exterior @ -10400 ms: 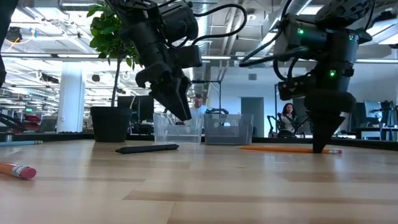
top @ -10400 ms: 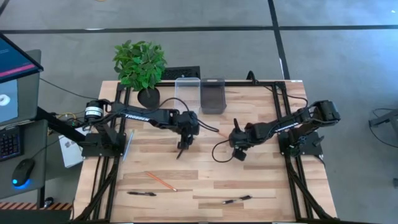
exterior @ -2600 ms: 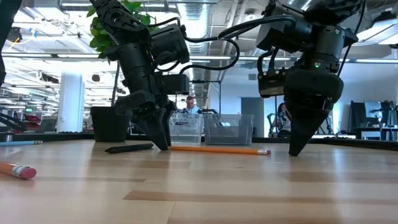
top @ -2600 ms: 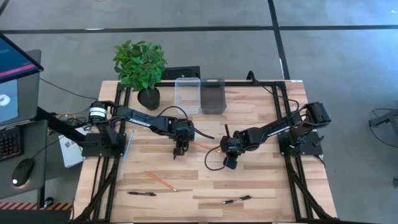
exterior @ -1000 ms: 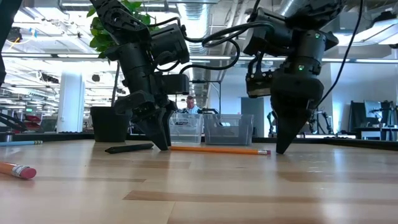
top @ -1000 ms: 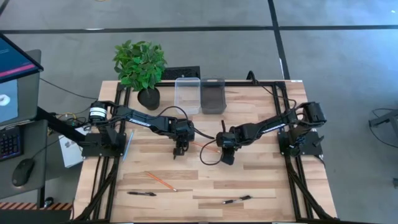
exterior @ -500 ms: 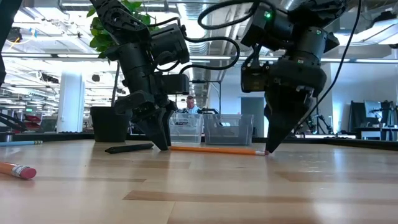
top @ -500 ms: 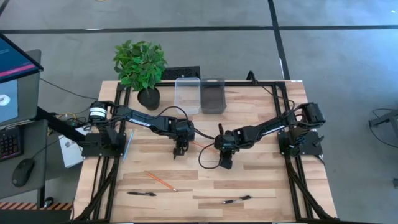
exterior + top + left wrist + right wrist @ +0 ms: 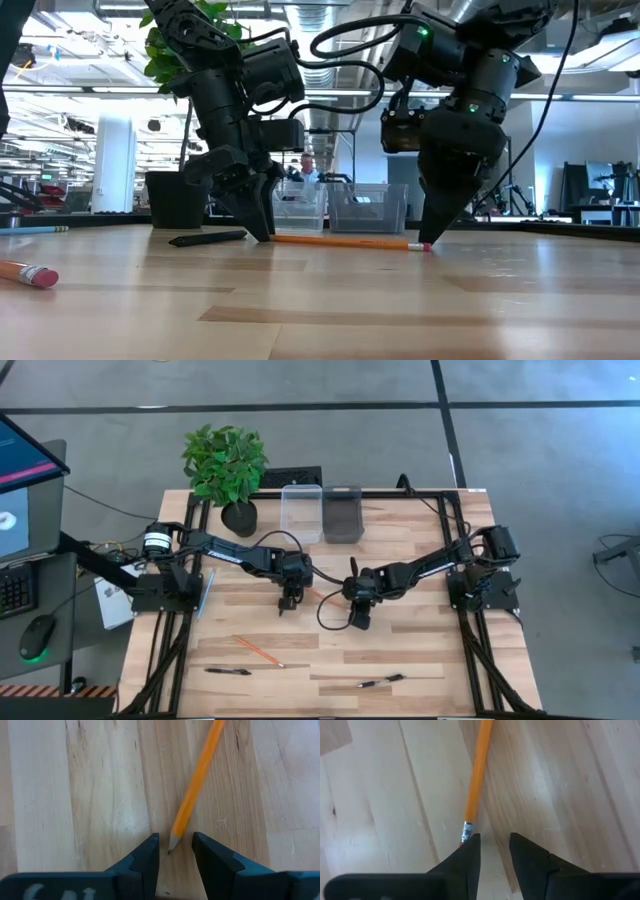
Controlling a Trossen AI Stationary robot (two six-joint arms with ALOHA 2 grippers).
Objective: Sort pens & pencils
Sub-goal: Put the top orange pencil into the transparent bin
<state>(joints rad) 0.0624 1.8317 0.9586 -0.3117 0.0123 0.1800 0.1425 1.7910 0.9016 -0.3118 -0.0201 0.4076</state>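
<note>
Pencil (image 9: 340,241) flat mid-desk (image 9: 420,660), orange, far from every edge. Left claw (image 9: 175,851) narrow round its sharp tip, right claw (image 9: 487,851) narrow beside its eraser end, neither squeezing.

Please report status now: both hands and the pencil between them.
Left hand open, at the pencil tip. Right hand open, at its eraser end. Pencil flat on table, not gripped. Nothing in the way.

Left end effector (image 9: 288,603) and right end effector (image 9: 357,621) point down at mid-bench (fingers slightly parted), arms extended inward.
</note>
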